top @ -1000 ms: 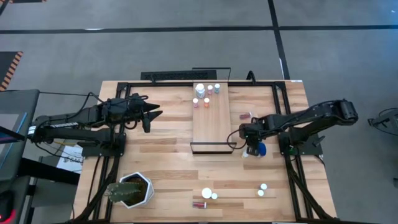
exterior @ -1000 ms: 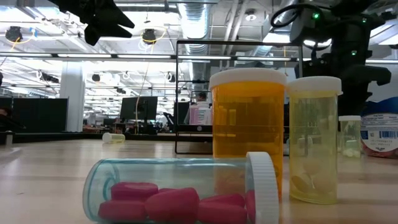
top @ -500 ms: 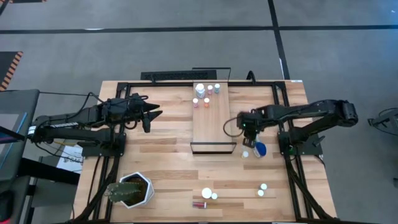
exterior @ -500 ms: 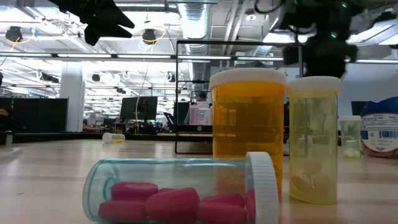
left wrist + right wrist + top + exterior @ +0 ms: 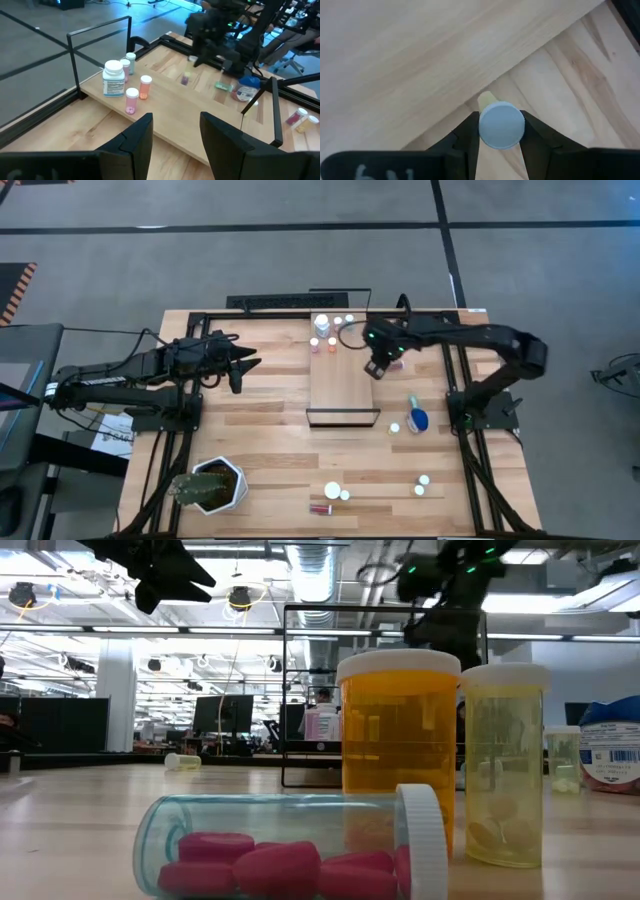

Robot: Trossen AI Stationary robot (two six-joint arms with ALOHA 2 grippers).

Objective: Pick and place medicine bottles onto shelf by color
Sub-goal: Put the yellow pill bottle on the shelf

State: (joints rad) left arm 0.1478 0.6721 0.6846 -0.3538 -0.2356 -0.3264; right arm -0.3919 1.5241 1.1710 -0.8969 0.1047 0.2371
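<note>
The right gripper [image 5: 377, 367] pinches a small vial [image 5: 501, 124] by its pale cap, above the right edge of the shelf [image 5: 340, 375]. The vial's body is mostly hidden under the cap; only a yellowish sliver shows. Beyond the gripper, at the shelf's far end, stands a cluster of bottles [image 5: 328, 332]. Behind it on the table lies a reddish-pink bottle [image 5: 417, 419]. The left gripper [image 5: 175, 131] hangs well off to the side, fingers apart, holding nothing.
</note>
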